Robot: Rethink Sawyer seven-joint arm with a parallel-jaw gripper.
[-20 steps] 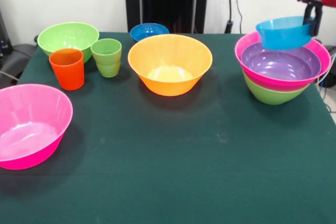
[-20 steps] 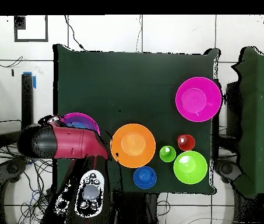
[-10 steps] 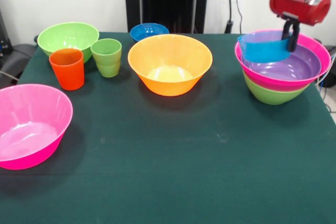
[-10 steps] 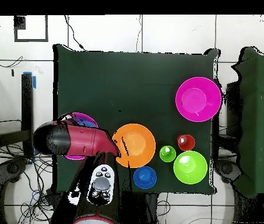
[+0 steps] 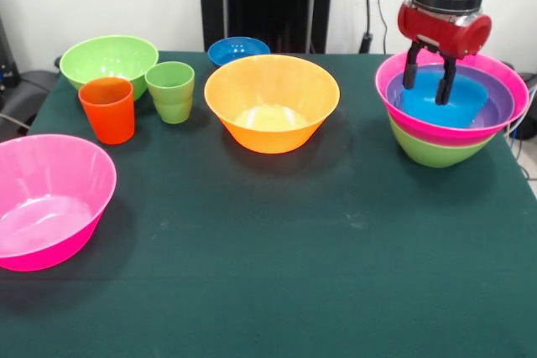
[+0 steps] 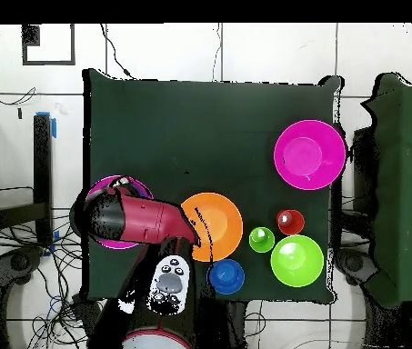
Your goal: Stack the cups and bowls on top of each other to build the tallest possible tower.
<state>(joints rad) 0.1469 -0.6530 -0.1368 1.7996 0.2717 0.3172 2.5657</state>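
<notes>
1. Sitting at the right side of the bench (image 5: pixel 277 274) in the front view, the tower (image 5: pixel 451 123) is being shown as a green base bowl, a pink bowl, a purple bowl and a small blue bowl (image 5: pixel 457 100) nested innermost.
2. The gripper (image 5: pixel 428 83) is being held inside the tower's top, its two fingers parted and over the blue bowl; whether they are pressing on it cannot be told.
3. In the overhead view, the tower (image 6: pixel 135 187) is being mostly hidden under the red arm (image 6: pixel 141 221).
4. The orange bowl (image 5: pixel 271 102) is being seen mid-bench, a second blue bowl (image 5: pixel 237 49) behind it.
5. The green cup (image 5: pixel 171 90), orange-red cup (image 5: pixel 108 109) and green bowl (image 5: pixel 108 59) are being grouped at far left.
6. The second pink bowl (image 5: pixel 46 201) is being seen alone, near left.
</notes>
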